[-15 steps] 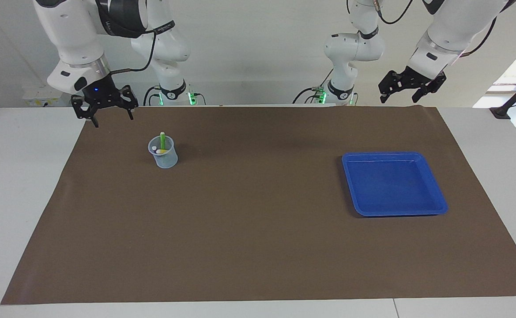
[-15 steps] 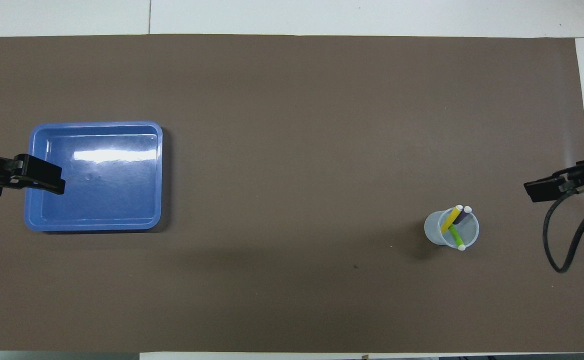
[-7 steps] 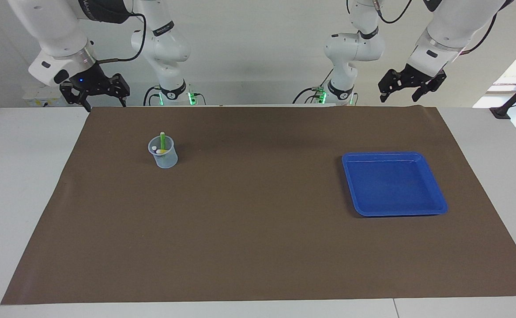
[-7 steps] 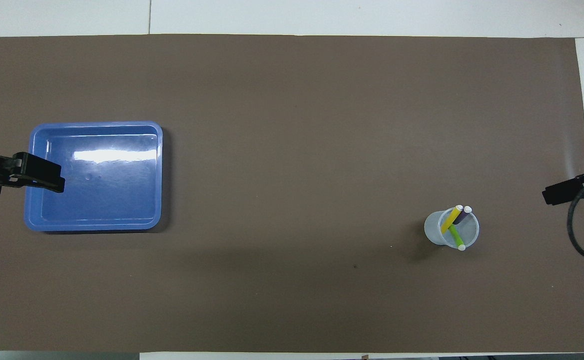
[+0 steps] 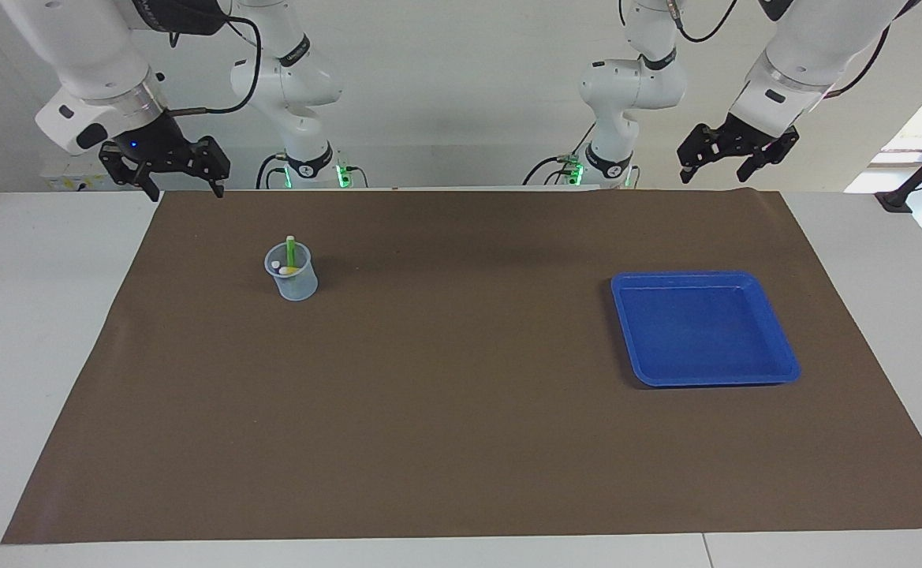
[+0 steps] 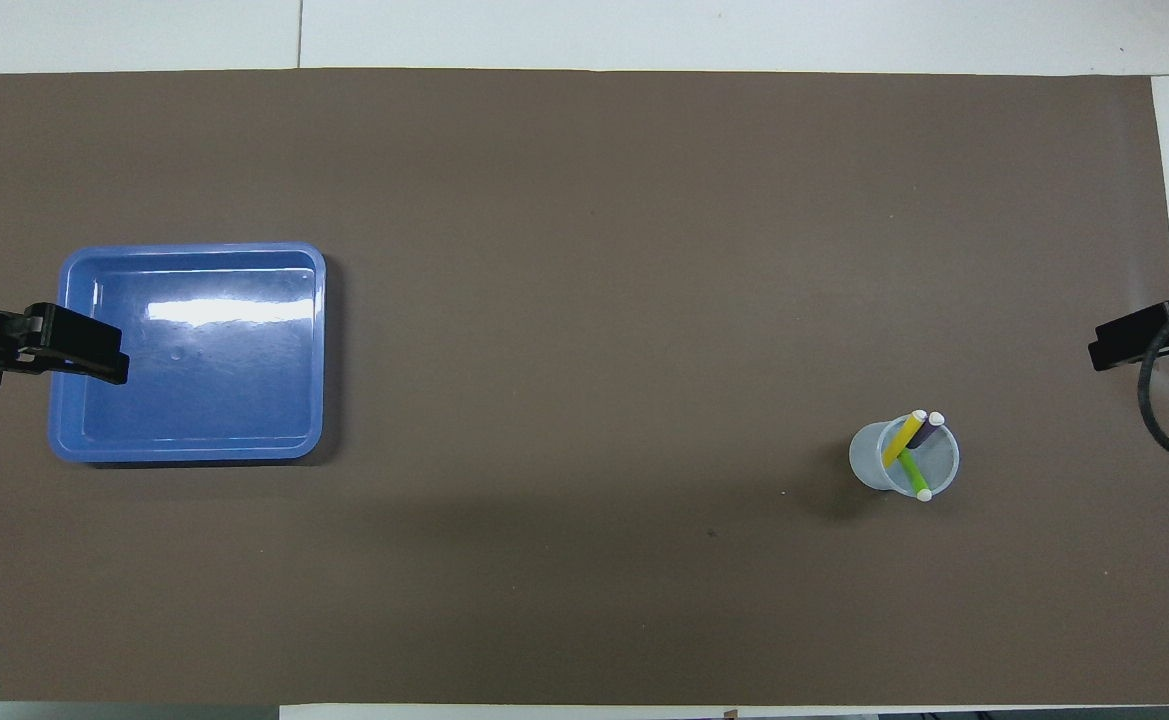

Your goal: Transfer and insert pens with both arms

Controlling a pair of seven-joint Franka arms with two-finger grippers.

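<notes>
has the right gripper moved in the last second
Yes. The right gripper, open and empty, has drawn up and away from the cup, toward the mat's corner at its own end.

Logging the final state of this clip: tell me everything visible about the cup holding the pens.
The cup is a small, pale bluish, translucent plastic beaker, slightly tapered, standing upright on the brown mat toward the right arm's end of the table. Three pens lean inside it, pale ends up: the green pen, the yellow pen and the purple pen. Nothing else touches it; neither gripper is near it.
</notes>
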